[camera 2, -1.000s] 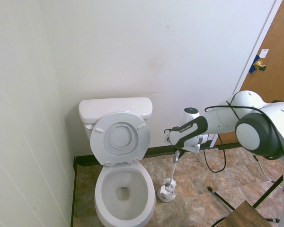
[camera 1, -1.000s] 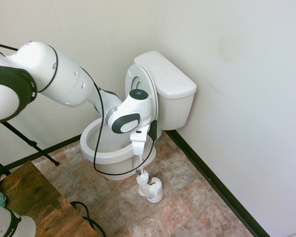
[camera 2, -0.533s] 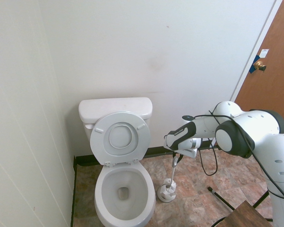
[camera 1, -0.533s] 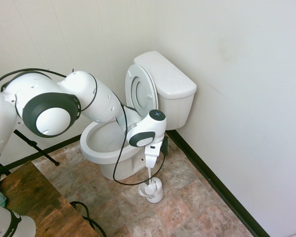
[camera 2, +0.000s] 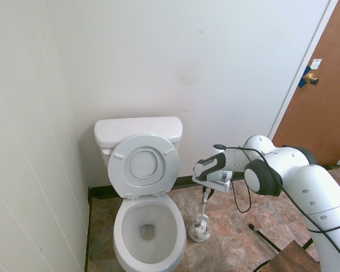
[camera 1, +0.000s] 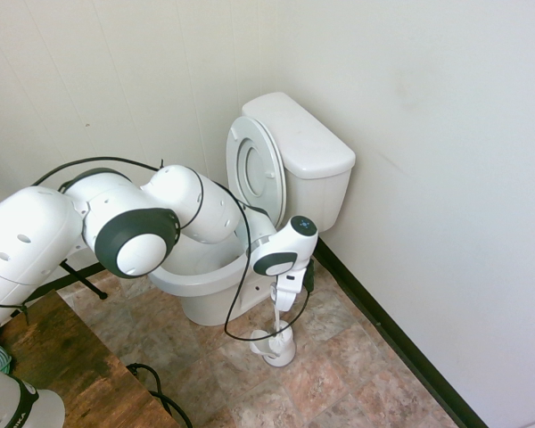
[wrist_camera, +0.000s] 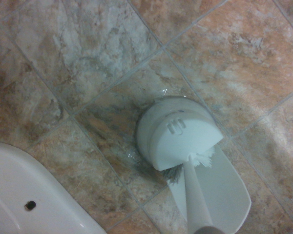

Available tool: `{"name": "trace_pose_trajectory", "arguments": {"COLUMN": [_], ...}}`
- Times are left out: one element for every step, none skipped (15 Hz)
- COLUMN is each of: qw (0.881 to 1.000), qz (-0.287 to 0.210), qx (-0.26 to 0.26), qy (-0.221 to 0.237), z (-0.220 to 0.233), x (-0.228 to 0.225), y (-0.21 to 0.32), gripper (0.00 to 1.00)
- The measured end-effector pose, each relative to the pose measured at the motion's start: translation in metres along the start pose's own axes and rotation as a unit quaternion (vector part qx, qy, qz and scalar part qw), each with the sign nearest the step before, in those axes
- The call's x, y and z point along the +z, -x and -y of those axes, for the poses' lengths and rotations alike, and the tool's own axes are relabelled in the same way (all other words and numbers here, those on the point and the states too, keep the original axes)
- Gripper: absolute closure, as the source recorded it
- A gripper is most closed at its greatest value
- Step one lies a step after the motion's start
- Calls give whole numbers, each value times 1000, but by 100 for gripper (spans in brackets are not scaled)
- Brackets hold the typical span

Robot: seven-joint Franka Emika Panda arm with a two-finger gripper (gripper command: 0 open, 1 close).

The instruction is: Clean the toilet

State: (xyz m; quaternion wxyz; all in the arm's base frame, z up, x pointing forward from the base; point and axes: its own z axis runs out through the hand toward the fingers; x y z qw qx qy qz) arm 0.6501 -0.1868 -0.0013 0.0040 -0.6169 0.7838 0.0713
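Observation:
The white toilet (camera 1: pixel 299 156) stands in the corner with its lid and seat (camera 2: pixel 144 164) raised and its bowl (camera 2: pixel 147 232) open. In the first exterior view my arm covers part of the bowl. Beside the bowl, my gripper (camera 1: pixel 283 303) (camera 2: pixel 206 191) points down, shut on the slim white handle of the toilet brush (camera 2: pixel 204 207). The brush head sits in the small white holder (camera 1: pixel 274 348) (camera 2: pixel 199 231) on the floor. In the wrist view the handle (wrist_camera: pixel 195 195) runs down to the bristles (wrist_camera: pixel 203 159) at the holder (wrist_camera: pixel 178 131).
The floor (wrist_camera: pixel 88 44) is brown stone-pattern tile. The toilet's base (wrist_camera: pixel 34 195) lies close to the holder. White walls close in behind and beside the toilet. A wooden door (camera 2: pixel 323 96) is off to one side, and a wooden tabletop (camera 1: pixel 62 366) stands near the arm's base.
My arm has lowered and shifted along the side of the bowl. It carried the brush down, so its head now sits in the holder. The gripper stayed shut on the handle.

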Motion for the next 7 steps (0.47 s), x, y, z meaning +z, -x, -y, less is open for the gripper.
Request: {"name": "trace_pose_trajectory", "arguments": {"qw": [1000, 1000, 1000, 1000, 1000, 1000, 1000], "qz": [3, 6, 10, 14, 16, 19, 22], "qx": [2, 3, 4, 6, 8, 10, 12], "qy": [4, 5, 6, 9, 13, 15, 16], "z": [5, 11, 18, 24, 27, 29, 32], "x": [9, 13, 13, 13, 14, 14, 14], "y": [-4, -8, -12, -17, -22, -25, -29], "gripper": [100, 100, 100, 100, 100, 100, 100]}}
